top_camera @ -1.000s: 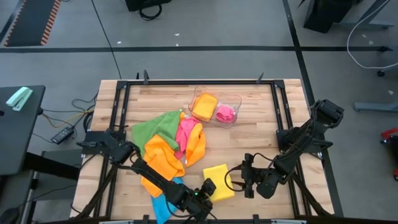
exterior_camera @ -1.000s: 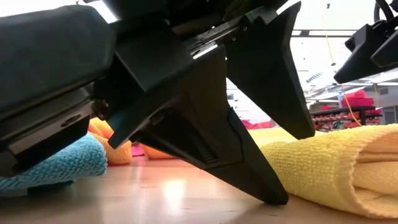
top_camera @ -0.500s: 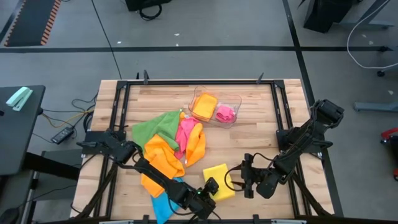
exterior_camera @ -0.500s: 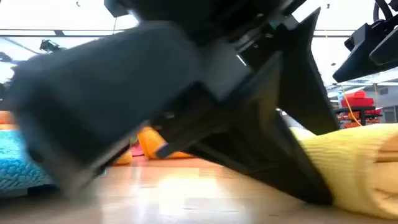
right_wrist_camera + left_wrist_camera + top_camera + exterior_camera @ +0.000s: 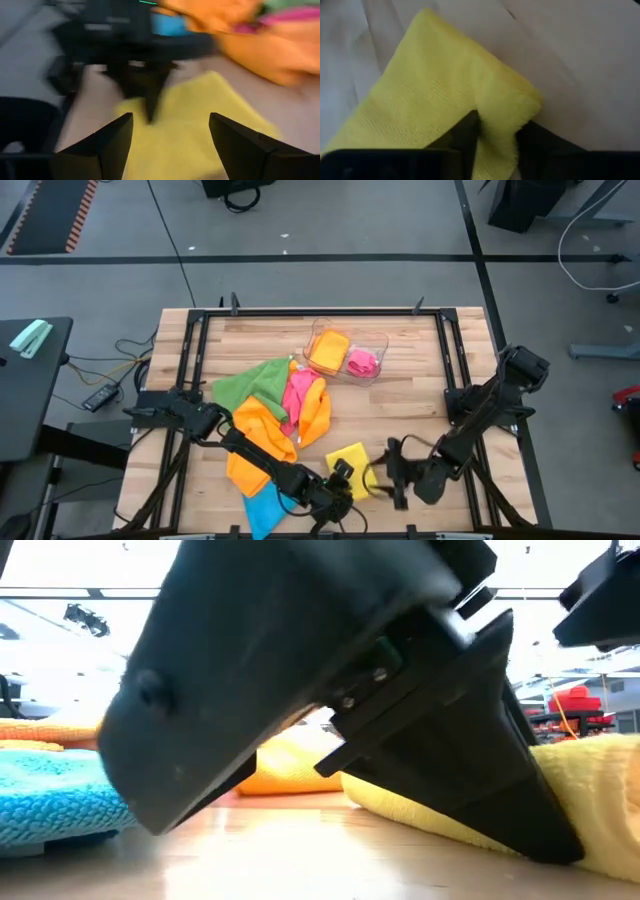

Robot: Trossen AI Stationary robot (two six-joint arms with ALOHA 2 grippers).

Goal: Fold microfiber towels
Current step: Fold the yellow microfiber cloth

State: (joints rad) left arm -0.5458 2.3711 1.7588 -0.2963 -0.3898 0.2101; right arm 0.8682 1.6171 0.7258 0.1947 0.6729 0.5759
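Yellow towel (image 5: pixel 352 457) corner in L tool (image 5: pixel 496 150)

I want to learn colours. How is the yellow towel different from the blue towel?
The yellow towel is yellow and folded; the blue towel is blue and lies loose. The left pincer is pinching the yellow towel's edge, while nothing grips the blue towel. Both are small fuzzy cloths on the table.

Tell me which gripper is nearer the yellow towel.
Left. The left gripper is on the yellow towel itself, its fingers pinching a folded corner. The right gripper hangs open just beside the towel's opposite edge, not touching it.
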